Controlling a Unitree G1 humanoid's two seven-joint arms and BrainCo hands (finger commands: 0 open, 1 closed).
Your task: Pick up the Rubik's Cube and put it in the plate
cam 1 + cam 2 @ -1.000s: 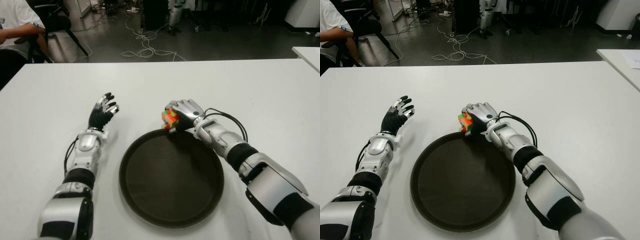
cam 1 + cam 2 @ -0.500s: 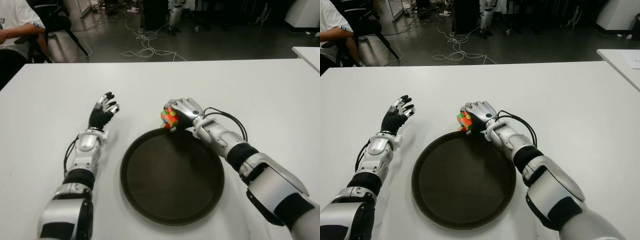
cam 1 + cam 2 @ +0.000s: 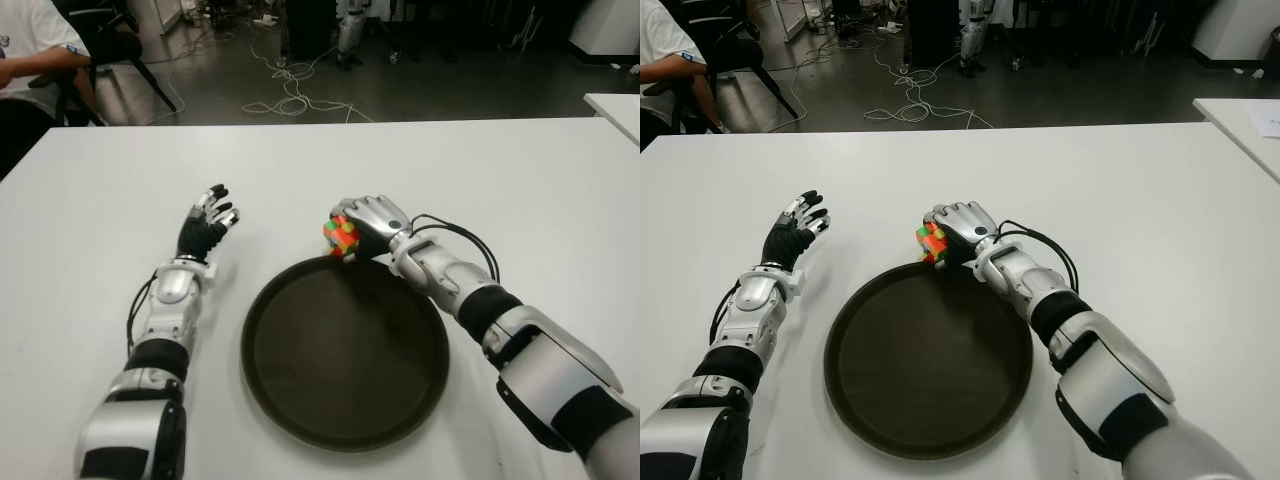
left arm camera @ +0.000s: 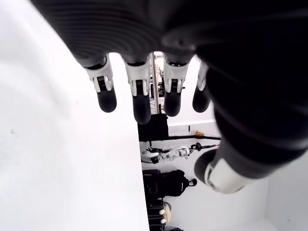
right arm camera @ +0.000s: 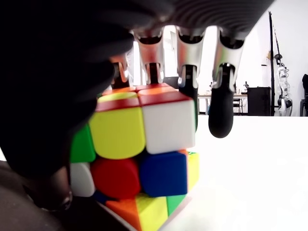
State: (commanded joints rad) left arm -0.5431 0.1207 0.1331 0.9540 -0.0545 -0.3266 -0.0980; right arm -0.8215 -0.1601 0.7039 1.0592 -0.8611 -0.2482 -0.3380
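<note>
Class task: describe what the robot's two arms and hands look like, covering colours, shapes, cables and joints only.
Both arms have silver-grey shell segments joined by black bands. The left hand has a black palm and silver fingers with rounded black tips. The right hand has a silver back and the same black-tipped fingers. Thin black cables loop along each forearm near the wrist.

Silver arms w/ black joints, black-tipped fingers (image 4: 107, 98) (cabled wrists).

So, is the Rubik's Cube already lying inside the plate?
No, the Rubik's Cube is held by the right hand at the far rim of the plate, not on its floor.
</note>
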